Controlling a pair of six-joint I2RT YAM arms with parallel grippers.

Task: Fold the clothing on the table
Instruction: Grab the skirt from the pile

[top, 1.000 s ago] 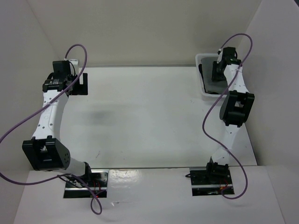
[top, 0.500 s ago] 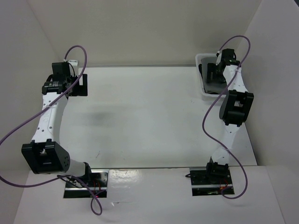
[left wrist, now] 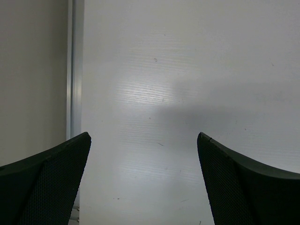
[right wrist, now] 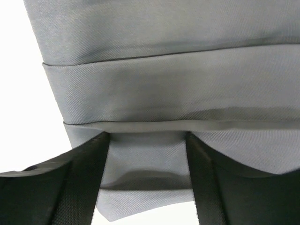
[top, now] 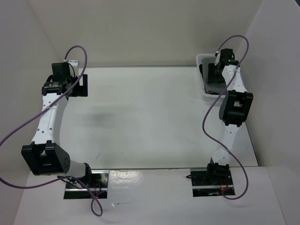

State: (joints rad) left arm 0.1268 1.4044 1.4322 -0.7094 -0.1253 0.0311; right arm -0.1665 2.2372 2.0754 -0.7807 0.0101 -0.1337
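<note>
the matte white table (top: 140, 126) runs flat ahead of the arm bases. at its far left the left gripper (left wrist: 143, 140) hangs over it, dark mesh-textured jaws spread wide, holding nothing. farther back on the right, the right gripper (right wrist: 147, 140) reaches into a white plastic basket (top: 200, 58). its jaws sit astride a smooth fold of the grey clothing (right wrist: 164, 93) (layered in soft twill bands), and whether they pinch it cannot be told.

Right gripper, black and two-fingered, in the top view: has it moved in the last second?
Yes. The right gripper has shifted slightly left, nearer the left wall of the small white plastic basket.
</note>
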